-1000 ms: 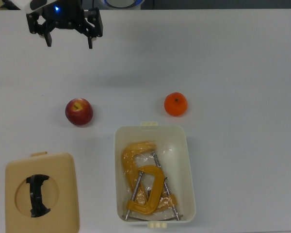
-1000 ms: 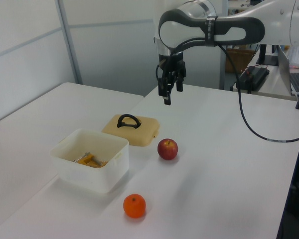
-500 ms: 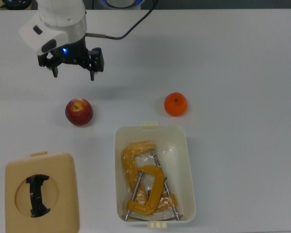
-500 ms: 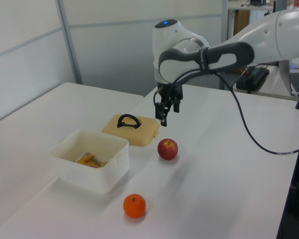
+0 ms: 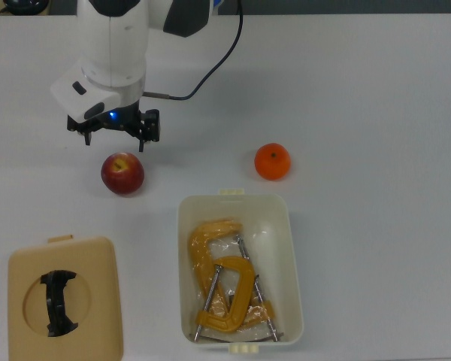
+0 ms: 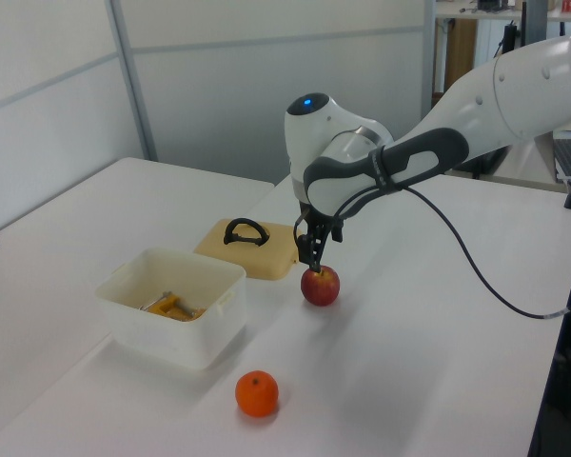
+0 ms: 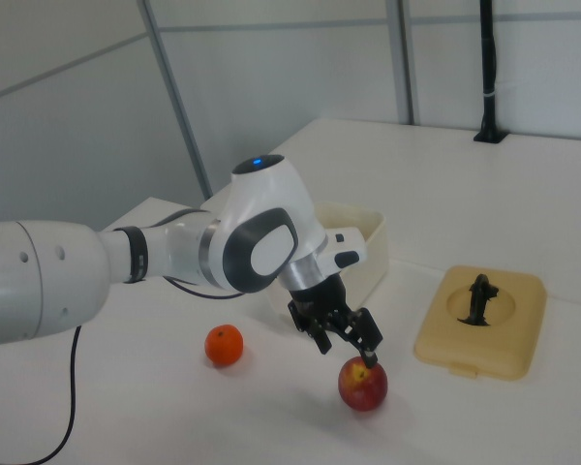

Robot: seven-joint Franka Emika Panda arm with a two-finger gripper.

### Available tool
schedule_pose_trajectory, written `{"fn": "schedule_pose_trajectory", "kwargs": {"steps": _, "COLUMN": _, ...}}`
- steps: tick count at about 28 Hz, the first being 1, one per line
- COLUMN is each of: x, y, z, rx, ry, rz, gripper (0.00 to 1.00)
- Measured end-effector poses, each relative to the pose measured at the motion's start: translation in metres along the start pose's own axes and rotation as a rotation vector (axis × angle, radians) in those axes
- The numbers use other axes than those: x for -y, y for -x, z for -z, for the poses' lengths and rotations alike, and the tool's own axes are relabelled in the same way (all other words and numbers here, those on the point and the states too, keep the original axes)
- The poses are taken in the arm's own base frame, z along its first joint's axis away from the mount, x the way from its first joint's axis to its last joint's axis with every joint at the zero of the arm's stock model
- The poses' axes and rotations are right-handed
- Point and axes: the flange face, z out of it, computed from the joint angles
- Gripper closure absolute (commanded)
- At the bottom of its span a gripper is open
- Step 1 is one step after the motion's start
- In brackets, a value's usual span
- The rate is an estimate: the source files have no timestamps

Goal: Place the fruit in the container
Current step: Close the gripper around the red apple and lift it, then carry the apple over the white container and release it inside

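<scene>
A white table (image 5: 376, 90) carries everything. The white robot arm (image 6: 514, 86) reaches in over it, its pincer (image 5: 114, 139) pointing down with the fingers spread wide, poised just above the apple and not gripping it. In the top view, the cream-white container (image 5: 289, 248) sits low in the middle; inside it lie yellow-orange C-clamps (image 5: 222, 289). The flat tan lid (image 5: 98, 263) with a black handle (image 5: 59, 302) lies on the table at the top view's lower left, well apart from the container. The dark red apple (image 5: 122, 174) rests on the table between the lid and the pincer, to the container's upper left in the top view. The orange (image 5: 272, 162) sits on the table just beyond the container's short end, near its latch tab (image 5: 231, 192).
</scene>
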Motion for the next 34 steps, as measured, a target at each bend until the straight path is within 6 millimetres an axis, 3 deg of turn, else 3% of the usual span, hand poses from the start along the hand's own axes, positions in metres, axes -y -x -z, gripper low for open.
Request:
{"fn": "schedule_pose_trajectory", "kwargs": {"steps": 8, "x": 0.006, "y": -0.006, "z": -0.037, "rx": 0.003, "ry": 0.069, "rz": -0.039, "gripper": 0.00}}
{"fn": "schedule_pose_trajectory", "kwargs": {"steps": 27, "x": 0.040, "y": -0.010, "z": -0.088, "rx": 0.012, "ry": 0.152, "rz": -0.063, "gripper": 0.00}}
{"fn": "schedule_pose_trajectory", "kwargs": {"steps": 30, "x": 0.041, "y": -0.009, "z": -0.093, "rx": 0.018, "ry": 0.152, "rz": -0.062, "gripper": 0.25}}
{"fn": "schedule_pose_trajectory", "kwargs": {"steps": 31, "x": 0.041, "y": -0.009, "z": -0.094, "rx": 0.018, "ry": 0.153, "rz": -0.061, "gripper": 0.38}}
{"fn": "schedule_pose_trajectory", "kwargs": {"steps": 32, "x": 0.041, "y": -0.010, "z": -0.094, "rx": 0.017, "ry": 0.155, "rz": -0.060, "gripper": 0.55}}
{"fn": "schedule_pose_trajectory", "kwargs": {"steps": 33, "x": 0.041, "y": -0.010, "z": -0.094, "rx": 0.015, "ry": 0.157, "rz": -0.059, "gripper": 0.88}}
{"fn": "schedule_pose_trajectory", "kwargs": {"steps": 34, "x": 0.041, "y": -0.010, "z": -0.093, "rx": 0.014, "ry": 0.159, "rz": -0.057, "gripper": 1.00}}
